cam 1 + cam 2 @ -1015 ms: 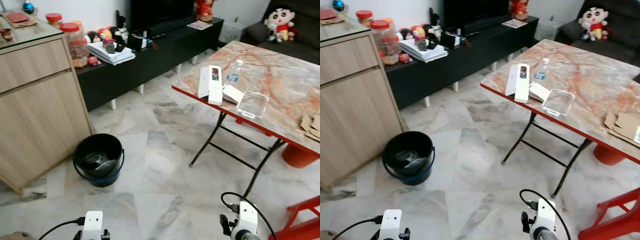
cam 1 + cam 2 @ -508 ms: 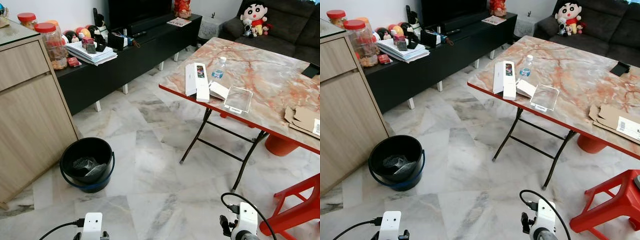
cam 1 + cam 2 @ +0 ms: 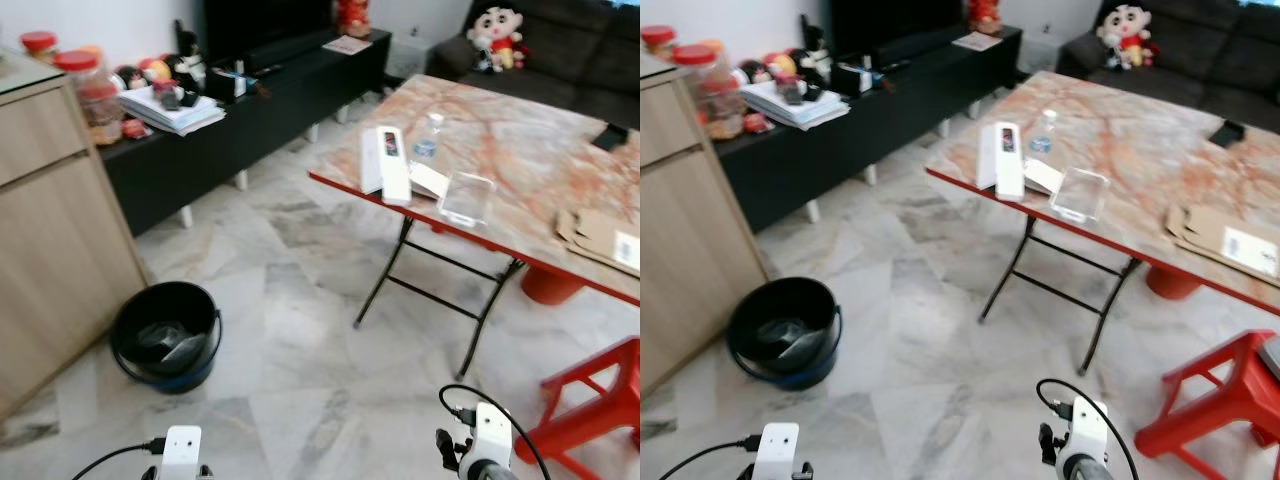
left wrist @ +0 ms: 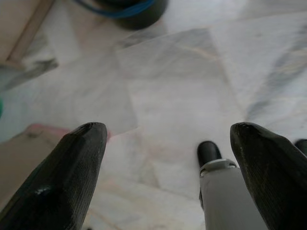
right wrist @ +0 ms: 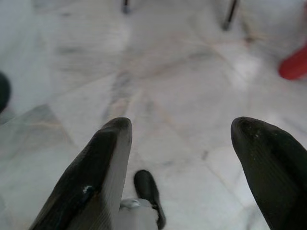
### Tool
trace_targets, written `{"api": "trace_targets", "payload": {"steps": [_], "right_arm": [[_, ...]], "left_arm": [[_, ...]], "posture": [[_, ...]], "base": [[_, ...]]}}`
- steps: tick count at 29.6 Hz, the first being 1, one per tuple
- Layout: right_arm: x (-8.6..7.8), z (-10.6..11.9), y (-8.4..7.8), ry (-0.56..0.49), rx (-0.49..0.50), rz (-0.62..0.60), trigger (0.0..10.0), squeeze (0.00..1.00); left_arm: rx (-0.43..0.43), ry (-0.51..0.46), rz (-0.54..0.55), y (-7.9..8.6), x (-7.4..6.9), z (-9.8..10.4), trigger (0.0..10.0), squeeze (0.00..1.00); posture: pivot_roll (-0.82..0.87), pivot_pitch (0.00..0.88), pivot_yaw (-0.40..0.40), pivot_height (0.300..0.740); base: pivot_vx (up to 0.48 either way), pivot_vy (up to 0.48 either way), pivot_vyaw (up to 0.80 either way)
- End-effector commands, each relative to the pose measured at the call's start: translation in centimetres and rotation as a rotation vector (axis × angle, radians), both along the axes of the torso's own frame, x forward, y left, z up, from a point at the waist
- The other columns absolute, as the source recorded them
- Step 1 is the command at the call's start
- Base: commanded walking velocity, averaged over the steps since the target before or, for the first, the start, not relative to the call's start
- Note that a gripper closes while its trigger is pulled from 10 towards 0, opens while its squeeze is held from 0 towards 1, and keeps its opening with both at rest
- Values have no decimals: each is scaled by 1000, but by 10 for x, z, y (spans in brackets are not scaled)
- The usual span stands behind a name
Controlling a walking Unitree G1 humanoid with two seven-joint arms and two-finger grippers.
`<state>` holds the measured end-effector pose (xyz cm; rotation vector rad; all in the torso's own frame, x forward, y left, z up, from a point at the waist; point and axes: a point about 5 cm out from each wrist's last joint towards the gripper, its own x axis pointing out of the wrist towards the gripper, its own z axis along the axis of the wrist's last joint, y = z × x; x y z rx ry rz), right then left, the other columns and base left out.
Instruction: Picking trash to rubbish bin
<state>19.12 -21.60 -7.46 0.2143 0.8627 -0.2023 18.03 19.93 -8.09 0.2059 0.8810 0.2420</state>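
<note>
Both arms hang low over the marble floor [image 3: 300, 330]. The left end effector [image 4: 168, 163] and the right end effector [image 5: 177, 158] each have fingers spread wide, holding nothing. At about ten o'clock sits the black bin [image 3: 165, 335], beside a wooden cabinet [image 3: 55, 230], with crumpled trash inside. At one o'clock stands the table [image 3: 520, 150], carrying a white box [image 3: 385, 160], a small bottle [image 3: 428, 137], a clear container [image 3: 467, 198] and flattened cardboard [image 3: 600, 235]. A red stool [image 3: 590, 410] stands at three o'clock.
</note>
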Motion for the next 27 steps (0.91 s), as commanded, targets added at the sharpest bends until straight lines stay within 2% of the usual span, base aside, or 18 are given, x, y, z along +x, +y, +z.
{"api": "trace_targets", "payload": {"steps": [1,20,23,27], "right_arm": [[1,1,-3,-4,0,-15,10000,0],[0,0,0,-1,8,-14,10000,0],[0,0,0,-1,8,-13,10000,0],[0,0,0,-2,8,-12,10000,0]], "left_arm": [[0,15,-5,-4,-3,-2,10000,0],[20,14,-23,-2,-1,-1,10000,0],[24,16,-27,-2,-1,-1,10000,0],[15,14,-3,-1,-2,-1,10000,0]], "posture": [[-91,0,-92,740],[-89,0,-87,740],[-89,0,-87,740],[-90,0,-89,740]], "base": [[0,0,-800],[0,0,-800],[0,-381,-800],[0,0,-800]]}}
